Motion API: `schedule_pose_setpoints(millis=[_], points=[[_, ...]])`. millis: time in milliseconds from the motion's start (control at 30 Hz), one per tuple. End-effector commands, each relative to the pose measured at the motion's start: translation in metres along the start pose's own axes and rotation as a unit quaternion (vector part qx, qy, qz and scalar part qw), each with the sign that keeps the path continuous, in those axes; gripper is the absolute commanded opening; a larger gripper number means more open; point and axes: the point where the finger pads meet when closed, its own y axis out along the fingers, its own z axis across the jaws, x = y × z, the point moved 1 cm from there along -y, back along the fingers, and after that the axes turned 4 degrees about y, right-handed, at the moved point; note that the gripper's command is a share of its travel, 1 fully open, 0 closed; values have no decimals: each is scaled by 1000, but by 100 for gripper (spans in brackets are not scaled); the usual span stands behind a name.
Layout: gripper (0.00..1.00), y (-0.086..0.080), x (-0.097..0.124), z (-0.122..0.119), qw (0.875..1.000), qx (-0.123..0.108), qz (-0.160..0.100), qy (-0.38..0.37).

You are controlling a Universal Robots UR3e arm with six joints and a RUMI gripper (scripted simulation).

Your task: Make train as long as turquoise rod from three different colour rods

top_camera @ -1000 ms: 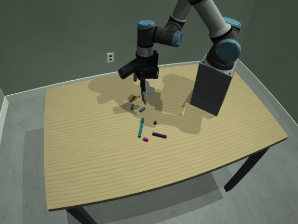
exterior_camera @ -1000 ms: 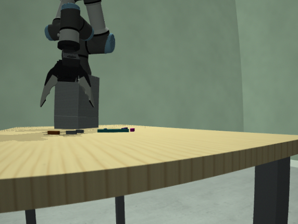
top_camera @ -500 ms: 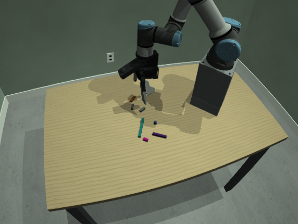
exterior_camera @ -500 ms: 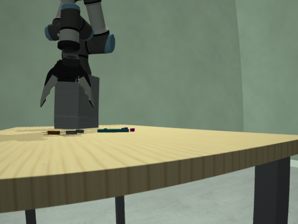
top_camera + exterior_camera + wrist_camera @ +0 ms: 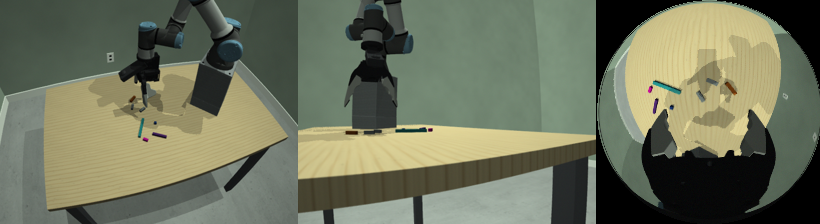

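The turquoise rod [image 5: 140, 127] lies flat near the table's middle; it also shows in the wrist view [image 5: 667, 87]. A purple rod [image 5: 159, 135], a magenta rod [image 5: 145, 139] and a small blue rod [image 5: 155, 122] lie near it, all apart. Farther back lie an orange rod [image 5: 132, 98] and two grey rods [image 5: 132, 106] [image 5: 142, 109], each separate. My gripper [image 5: 371, 103] hangs well above the table over the grey and orange rods, open and empty. In the wrist view the fingers frame bare table.
The arm's dark grey base block [image 5: 212, 87] stands at the back right of the table. The table edges are far from the rods. A wall socket [image 5: 110, 57] is on the back wall.
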Motion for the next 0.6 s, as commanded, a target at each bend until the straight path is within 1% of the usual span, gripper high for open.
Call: schedule_pose_setpoints(millis=[0, 100, 233, 567], points=[[100, -1, 1, -37, 1000, 1, 1, 0], [100, -1, 5, -57, 1000, 1, 1, 0], [100, -1, 5, -61, 1000, 1, 1, 0], [100, -1, 5, -61, 1000, 1, 1, 0]])
